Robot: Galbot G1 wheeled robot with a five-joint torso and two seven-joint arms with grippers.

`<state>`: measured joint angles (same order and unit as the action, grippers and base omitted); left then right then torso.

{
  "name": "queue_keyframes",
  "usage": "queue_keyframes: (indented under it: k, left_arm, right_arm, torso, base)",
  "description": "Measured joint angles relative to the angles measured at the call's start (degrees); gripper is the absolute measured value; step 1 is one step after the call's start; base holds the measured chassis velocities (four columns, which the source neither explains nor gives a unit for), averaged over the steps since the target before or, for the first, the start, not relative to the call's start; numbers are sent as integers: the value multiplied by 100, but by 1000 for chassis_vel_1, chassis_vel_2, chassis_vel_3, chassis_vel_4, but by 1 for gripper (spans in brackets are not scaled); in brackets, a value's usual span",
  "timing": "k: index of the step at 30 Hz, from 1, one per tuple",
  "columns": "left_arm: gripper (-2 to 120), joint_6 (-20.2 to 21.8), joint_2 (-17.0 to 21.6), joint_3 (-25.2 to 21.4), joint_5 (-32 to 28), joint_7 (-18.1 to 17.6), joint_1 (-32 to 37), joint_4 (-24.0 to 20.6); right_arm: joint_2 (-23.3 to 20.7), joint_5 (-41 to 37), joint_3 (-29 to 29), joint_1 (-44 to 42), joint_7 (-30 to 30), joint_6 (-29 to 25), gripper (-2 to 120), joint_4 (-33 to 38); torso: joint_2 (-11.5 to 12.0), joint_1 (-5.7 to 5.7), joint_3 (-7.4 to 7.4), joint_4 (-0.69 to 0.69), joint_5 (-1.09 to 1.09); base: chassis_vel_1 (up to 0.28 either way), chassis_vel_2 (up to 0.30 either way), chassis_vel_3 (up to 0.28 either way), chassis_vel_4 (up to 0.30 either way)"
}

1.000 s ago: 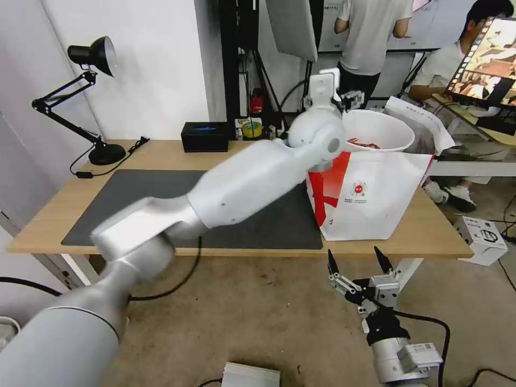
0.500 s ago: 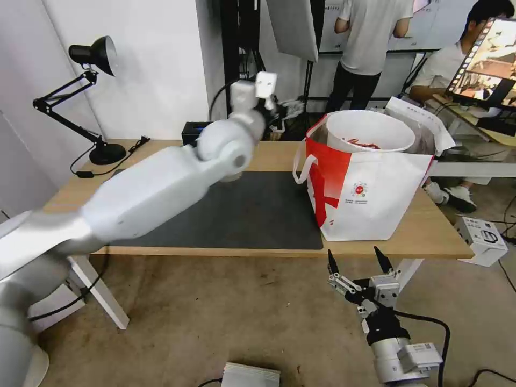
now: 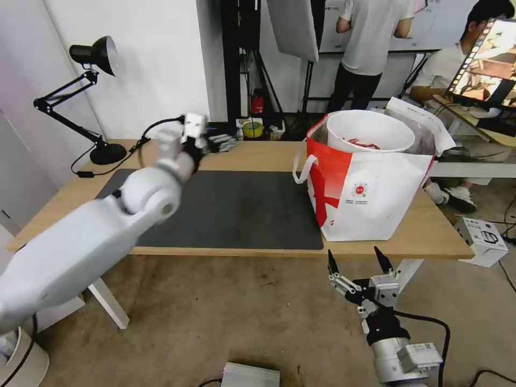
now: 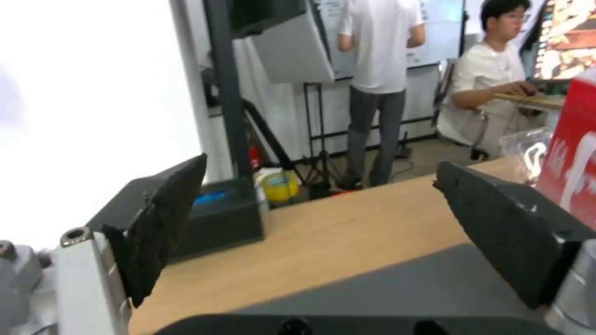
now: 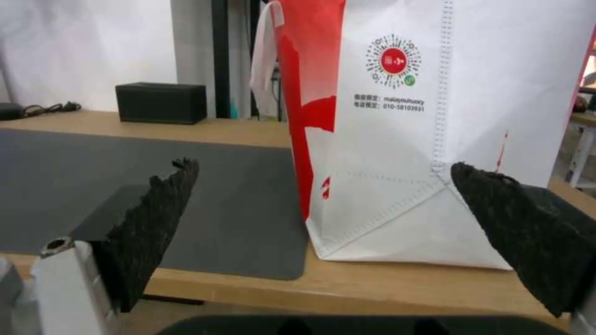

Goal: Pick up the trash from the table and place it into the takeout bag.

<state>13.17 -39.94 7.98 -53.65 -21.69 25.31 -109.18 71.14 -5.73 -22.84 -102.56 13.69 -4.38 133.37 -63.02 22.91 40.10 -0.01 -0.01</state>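
The takeout bag (image 3: 376, 199) stands upright on the right end of the table (image 3: 252, 156), its mouth open. A white round bowl (image 3: 376, 119) with red shells, part of the trash, rests in that mouth. My left gripper (image 3: 217, 142) hangs open and empty over the back of the table, left of the bag, at the far edge of the dark mat (image 3: 242, 209). In the left wrist view its fingers (image 4: 158, 223) stand wide apart, with the bag's red side (image 4: 577, 153) off to one side. My right gripper (image 3: 357, 262) waits open below the table's front edge, facing the bag (image 5: 397, 139).
A black tissue box (image 4: 217, 218) sits at the table's back edge just beyond the left gripper. A black desk lamp (image 3: 91, 54) stands at the back left. A white box (image 3: 481, 239) and a metal case (image 3: 250, 375) lie on the floor. One person stands and another sits behind the table.
My left arm has swung left from the bag's mouth across the table to the back left of the mat. The bowl stays in the bag. The right arm has not moved.
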Motion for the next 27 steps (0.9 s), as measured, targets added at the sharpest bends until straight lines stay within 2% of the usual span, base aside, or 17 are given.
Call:
queue_keyframes:
  k: [1,2,5,6,8,9,12,13,15,16,18,20,21,22,25,27]
  left_arm:
    - [100,0,48,-345,92,55,377,-122]
    - [100,0,48,-345,92,55,377,-122]
    - [100,-31,138,-1432,269,161,1497,-513]
    - [100,-31,138,-1432,269,161,1497,-513]
    - [100,-70,146,-2307,401,226,2502,-851]
    - [100,-70,146,-2307,401,226,2502,-851]
    - [100,-115,42,-3056,506,244,3261,-1192]
    - [100,-115,42,-3056,506,244,3261,-1192]
    - [100,-126,-81,-3437,590,244,3688,-1408]
    - [100,-126,-81,-3437,590,244,3688,-1408]
    - [100,-140,-307,-3863,778,332,4200,-1613]
    - [100,-149,-369,-3951,830,371,4331,-1654]
    - [100,-185,-544,-4139,974,486,4679,-1750]
    - [100,-185,-544,-4139,974,486,4679,-1750]
    - [100,-307,-1029,-4390,1416,825,5338,-1916]
    - [100,-346,-1151,-4427,1560,908,5478,-1945]
  right_arm:
    - [0,0,0,0,0,0,100,0]
    - [0,0,0,0,0,0,100,0]
    - [0,0,0,1,0,0,100,0]
    - [0,0,0,1,0,0,100,0]
    - [0,0,0,0,0,0,100,0]
    - [0,0,0,0,0,0,100,0]
    - [0,0,0,0,0,0,100,0]
    - [0,0,0,0,0,0,100,0]
    - [0,0,0,0,0,0,100,0]
    - [0,0,0,0,0,0,100,0]
    - [0,0,0,0,0,0,100,0]
    - [0,0,0,0,0,0,100,0]
    - [0,0,0,0,0,0,100,0]
    - [0,0,0,0,0,0,100,0]
    - [0,0,0,0,0,0,100,0]
    - [0,0,0,0,0,0,100,0]
  torso:
    - [0,0,0,0,0]
    - [0,0,0,0,0]
    - [0,0,0,0,1]
    - [0,0,0,0,1]
    - [0,0,0,3,-2]
    - [0,0,0,3,-2]
    - [-1,-1,0,2,0]
    - [-1,-1,0,2,0]
    - [0,0,0,-1,2]
    - [0,0,0,-1,2]
    - [-1,0,0,0,2]
    - [-1,0,0,0,2]
    - [-1,-1,0,1,1]
    - [-1,-1,0,1,1]
    - [-1,0,0,1,1]
    - [-1,0,0,1,0]
  base:
    - [0,0,0,0]
    - [0,0,0,0]
    - [0,0,0,0]
    - [0,0,0,0]
    - [0,0,0,0]
    - [0,0,0,0]
    - [0,0,0,0]
    - [0,0,0,0]
    - [0,0,0,0]
    - [0,0,0,0]
    - [0,0,0,0]
    - [0,0,0,0]
    - [0,0,0,0]
    - [0,0,0,0]
    - [0,0,0,0]
    - [0,0,0,0]
